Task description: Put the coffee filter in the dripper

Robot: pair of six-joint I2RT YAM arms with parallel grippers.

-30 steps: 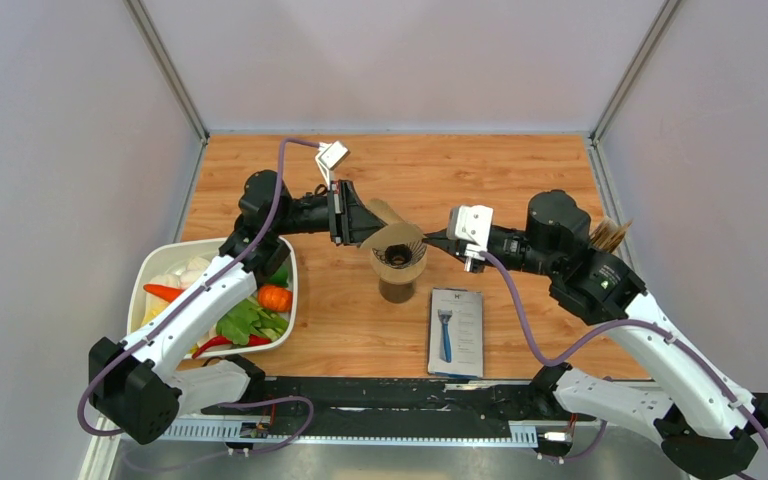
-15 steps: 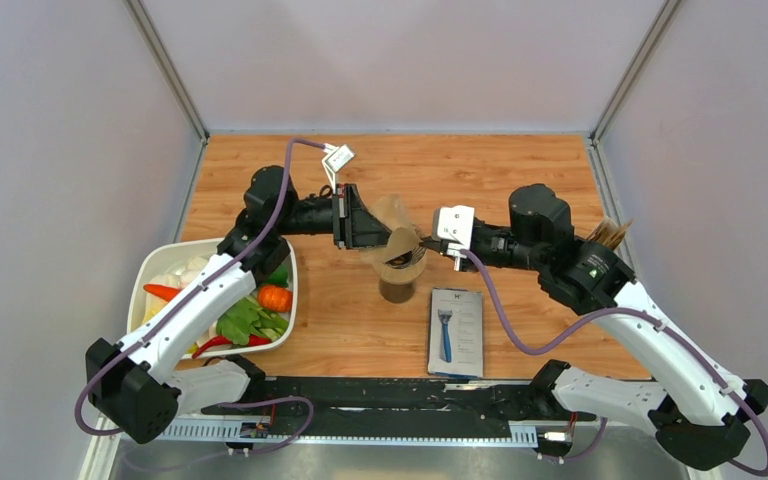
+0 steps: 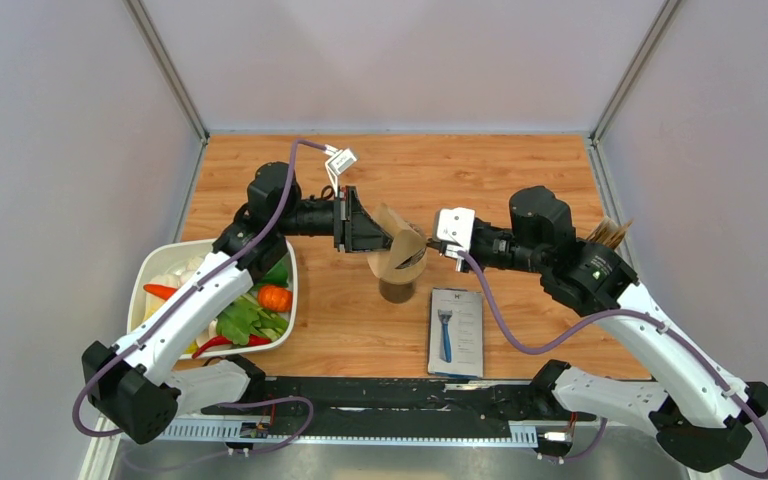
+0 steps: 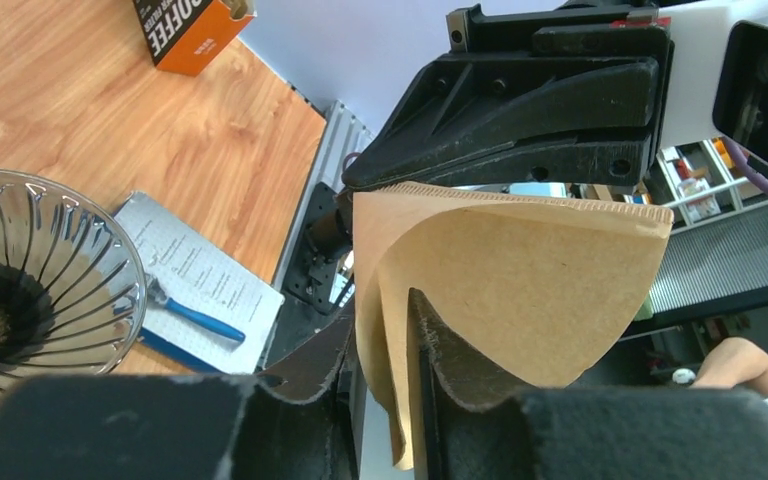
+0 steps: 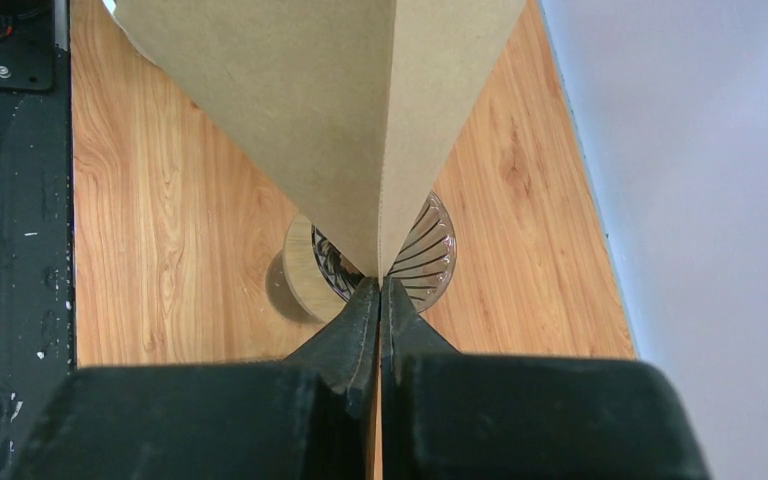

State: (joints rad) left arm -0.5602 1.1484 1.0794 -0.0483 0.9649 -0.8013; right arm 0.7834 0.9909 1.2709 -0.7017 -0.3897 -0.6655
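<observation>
Paper first: the coffee filter (image 3: 398, 243) hung in the middle of the top view, tilted and partly opened, just above the dripper (image 3: 398, 290) and not yet seated in it. From the right of that frame the right gripper (image 5: 380, 300) had its fingers pressed together on the filter's seam edge. From the left, the left gripper (image 4: 385, 325) had its fingers standing slightly apart with the filter's other edge running between them; whether they pressed the paper at all I could not tell. Below the dripper in the frame lay a razor pack (image 3: 456, 330), and at lower left a bowl of vegetables (image 3: 150, 268).

In my judgement the risk lay in the one sure grip. Held by a single edge, so thin a cone could swing or fold flat, catch on the rim and sit crooked, or slide off onto the wooden table (image 3: 520, 170). A sideways nudge from either finger might also tip the light dripper
</observation>
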